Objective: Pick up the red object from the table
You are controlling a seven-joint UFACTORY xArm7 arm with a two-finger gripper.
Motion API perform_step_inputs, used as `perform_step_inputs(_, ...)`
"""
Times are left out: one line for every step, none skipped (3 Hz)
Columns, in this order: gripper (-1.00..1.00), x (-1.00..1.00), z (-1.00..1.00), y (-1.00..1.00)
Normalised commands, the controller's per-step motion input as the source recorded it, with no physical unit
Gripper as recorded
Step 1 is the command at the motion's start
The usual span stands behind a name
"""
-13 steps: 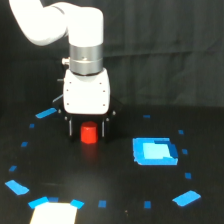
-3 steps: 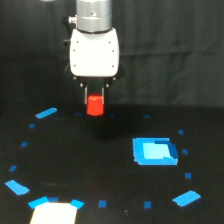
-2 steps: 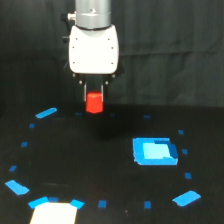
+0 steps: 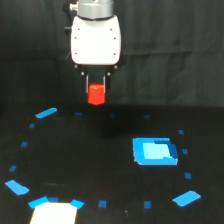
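Hanging above the table (image 4: 100, 165), the gripper (image 4: 96, 86) has the red object (image 4: 96, 95) clamped between its two dark fingers (image 4: 87, 82). Fingers sit on either side of the cylinder's upper part, touching it; its lower half sticks out below the fingertips. Object is clear of the surface, seen against the dark curtain (image 4: 30, 50) rather than the tabletop, roughly upright.

White gripper housing (image 4: 96, 42) points straight down, with the grey wrist section (image 4: 94, 7) cut off at the top edge of the exterior view. Nothing else of the arm is in frame.

Table layout, all on the black surface:
- Large blue square patch (image 4: 155, 151) toward the exterior view's right, well apart from the gripper and lower in frame. Lighter centre, darker blue border.
- Small blue tape marks (image 4: 46, 113) scattered in a rough ring around the middle of the table. One elongated mark lies to the exterior view's left, a bit below the level of the held object.
- Larger blue mark (image 4: 186, 198) at lower right, another (image 4: 17, 187) at lower left.
- Bright white patch (image 4: 54, 213) at the bottom left edge, with blue tape at its upper corners. Overexposed, can't tell what it is.

The tabletop directly under the gripper reads as plain black; view is soft, fine detail not resolvable.
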Motion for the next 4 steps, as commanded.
perform_step_inputs(-1.0, 0.33, 0.83, 0.31)
perform_step_inputs(-0.92, 0.2, 0.07, -0.18)
perform_step_inputs(-1.0, 0.12, 0.38, 0.25)
perform_step_inputs(-0.95, -0.01, 0.3, 0.01)
